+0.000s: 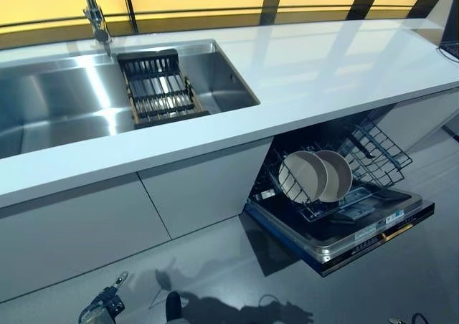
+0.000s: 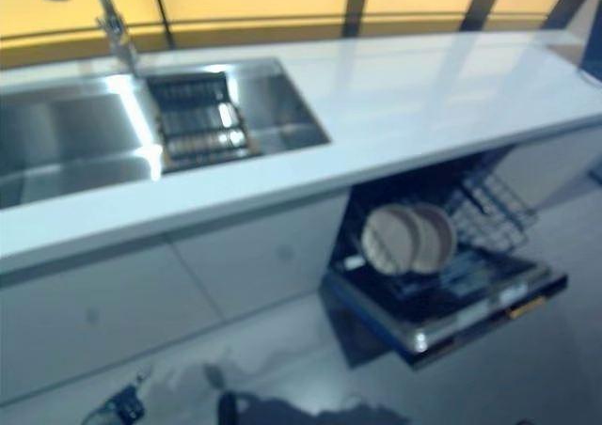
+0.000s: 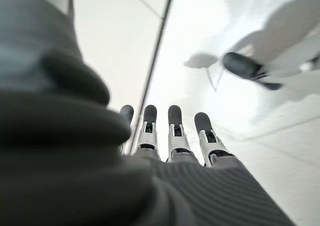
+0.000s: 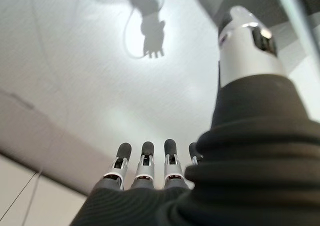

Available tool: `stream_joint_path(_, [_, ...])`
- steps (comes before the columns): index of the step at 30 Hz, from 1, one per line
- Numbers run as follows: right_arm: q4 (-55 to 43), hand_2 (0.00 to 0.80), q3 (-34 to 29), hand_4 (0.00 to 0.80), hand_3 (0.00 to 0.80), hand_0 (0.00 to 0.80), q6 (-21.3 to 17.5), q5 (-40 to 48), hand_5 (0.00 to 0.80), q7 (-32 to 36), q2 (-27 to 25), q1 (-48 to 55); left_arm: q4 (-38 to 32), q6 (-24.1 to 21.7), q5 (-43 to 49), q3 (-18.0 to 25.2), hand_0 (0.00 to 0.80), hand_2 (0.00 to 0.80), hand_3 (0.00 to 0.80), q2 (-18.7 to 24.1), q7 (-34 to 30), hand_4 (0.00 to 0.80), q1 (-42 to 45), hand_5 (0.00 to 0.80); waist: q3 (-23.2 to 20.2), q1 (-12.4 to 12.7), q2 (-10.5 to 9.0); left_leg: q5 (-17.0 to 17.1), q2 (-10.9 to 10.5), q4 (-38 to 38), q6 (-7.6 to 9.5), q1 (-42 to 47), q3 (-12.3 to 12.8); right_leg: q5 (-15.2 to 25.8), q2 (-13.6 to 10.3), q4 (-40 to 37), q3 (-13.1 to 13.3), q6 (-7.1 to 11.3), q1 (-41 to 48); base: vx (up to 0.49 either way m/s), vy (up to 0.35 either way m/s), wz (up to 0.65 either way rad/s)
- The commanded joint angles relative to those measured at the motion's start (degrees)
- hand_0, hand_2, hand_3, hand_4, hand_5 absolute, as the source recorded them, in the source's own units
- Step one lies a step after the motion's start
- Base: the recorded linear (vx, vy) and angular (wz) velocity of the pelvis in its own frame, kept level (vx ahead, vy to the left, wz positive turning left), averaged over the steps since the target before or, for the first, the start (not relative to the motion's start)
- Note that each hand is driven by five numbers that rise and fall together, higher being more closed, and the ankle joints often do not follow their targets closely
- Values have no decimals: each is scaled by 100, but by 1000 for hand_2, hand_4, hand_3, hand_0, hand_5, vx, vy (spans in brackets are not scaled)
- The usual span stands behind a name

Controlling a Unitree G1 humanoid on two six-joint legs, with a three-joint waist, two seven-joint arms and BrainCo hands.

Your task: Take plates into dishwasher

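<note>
1. Two plates [image 1: 315, 175] stood upright, overlapping, in the dishwasher [image 1: 337, 224] rack at lower right of frame.
2. Left hand [image 3: 172, 133] and right hand [image 4: 145, 168] hung with fingers straight, holding nothing, over bare floor.
3. Judged loaded; no plate seen in the sink [image 1: 43, 98] or its one dish rack [image 1: 159, 87], upper left.
4. Next, probably: rack pushed in, door shut.
</note>
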Motion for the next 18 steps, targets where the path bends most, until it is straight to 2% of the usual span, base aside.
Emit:
stream_joint_path(1, [-107, 0, 174, 0, 0, 0, -35, 136, 0, -56, -438, -197, 255, 329, 540, -35, 0, 0, 0, 486, 50, 0, -339, 0, 16, 21, 130, -669, 55, 980, 264, -693, -69, -1017, -390, 1593, 30, -191, -30, -359, -265, -2])
stream_joint_path(2, [-120, 0, 204, 0, 0, 0, -22, 162, 0, -74, -488, -254, 315, 330, 504, -77, 0, 0, 0, 556, 63, 0, -412, 0, 81, -1, 181, -571, 102, 967, 185, -762, -133, -1218, -350, 1905, 48, -276, -188, -369, -268, 1])
stream_joint_path(3, [-119, 0, 204, 0, 0, 0, -27, 166, 0, -61, -514, -270, 341, 315, 446, -91, 0, 0, 0, 568, 87, 0, -435, 0, 104, -44, 215, -459, 109, 903, 200, -816, -163, -1299, -323, 2031, 4, -341, -280, -329, -318, 3])
stream_joint_path(4, [-61, 0, 197, 0, 0, 0, -10, 150, 0, 68, -638, -340, 407, 211, 252, -24, 0, 0, 0, 575, 196, 0, -368, 0, 142, -91, 303, -179, 155, 457, 106, -729, -317, -1506, -160, 2289, 85, -525, -460, -269, -339, 3])
stream_joint_path(6, [-24, 0, 201, 0, 0, 0, 57, 40, 0, 142, -765, -411, 405, 75, -32, 216, 0, 0, 0, 525, 307, 0, -125, 0, 163, -129, 378, -22, 220, -248, 109, -459, -340, -1587, 104, 2352, 216, -730, -576, -221, -387, -5])
stream_joint_path(8, [-53, 0, 142, 0, 0, 0, 109, 200, 0, 41, -808, -429, 268, 64, -159, 476, 0, 0, 0, 414, 372, 0, 117, 0, 196, -164, 414, -72, 225, -372, 144, -428, -177, -1467, 273, 2186, 258, -823, -597, -192, -317, -4])
stream_joint_path(10, [-98, 0, 12, 0, 0, 0, 71, 435, 0, -306, -684, -347, 217, -49, -107, 581, 0, 0, 0, 192, 331, 0, 353, 0, 242, -177, 403, -30, 137, -294, 76, -367, 136, -1249, 412, 1818, 291, -797, -436, -165, -262, 8])
stream_joint_path(11, [-99, 0, -25, 0, 0, 0, 48, 461, 0, -375, -635, -306, 211, -86, -100, 600, 0, 0, 0, 126, 320, 0, 407, 0, 262, -174, 388, -31, 99, -31, 75, -419, 160, -1165, 415, 1665, 289, -807, -359, -175, -185, 17])
stream_joint_path(13, [-42, 0, -64, 0, 0, 0, -10, 439, 0, -392, -550, -277, 183, -142, -163, 612, 0, 0, 0, -9, 288, 0, 482, 0, 270, -129, 320, -433, -13, 759, 191, -429, 222, -896, 321, 1245, 293, -799, -248, -149, -84, 29])
stream_joint_path(14, [79, 0, -122, 0, 0, 0, -115, 430, 0, -450, -521, -280, 250, -152, -130, 612, 0, 0, 0, -80, 244, 0, 481, 0, 242, -92, 276, -990, -131, 1589, 387, -375, 301, -768, 221, 1019, 288, -771, -218, -111, -1, 10])
stream_joint_path(15, [121, 0, -133, 0, 0, 0, -150, 456, 0, -510, -520, -292, 281, -130, -156, 589, 0, 0, 0, -115, 233, 0, 467, 0, 221, -78, 278, -1244, -186, 1890, 474, -332, 334, -730, 192, 958, 276, -748, -224, -109, 48, -8])
stream_joint_path(16, [137, 0, -153, 0, 0, 0, -142, 438, 0, -521, -545, -302, 312, -118, -204, 573, 0, 0, 0, -168, 212, 0, 439, 0, 169, -81, 279, -1563, -328, 2279, 611, -214, 399, -702, 171, 904, 283, -715, -275, -102, 80, -16])
stream_joint_path(18, [154, 0, -199, 0, 0, 0, -110, 367, 0, -484, -603, -312, 353, -83, -269, 559, 0, 0, 0, -206, 96, 0, 393, 0, 92, -105, 310, -1799, -458, 2627, 678, 14, 542, -665, 204, 830, 268, -670, -375, -126, 126, 5])
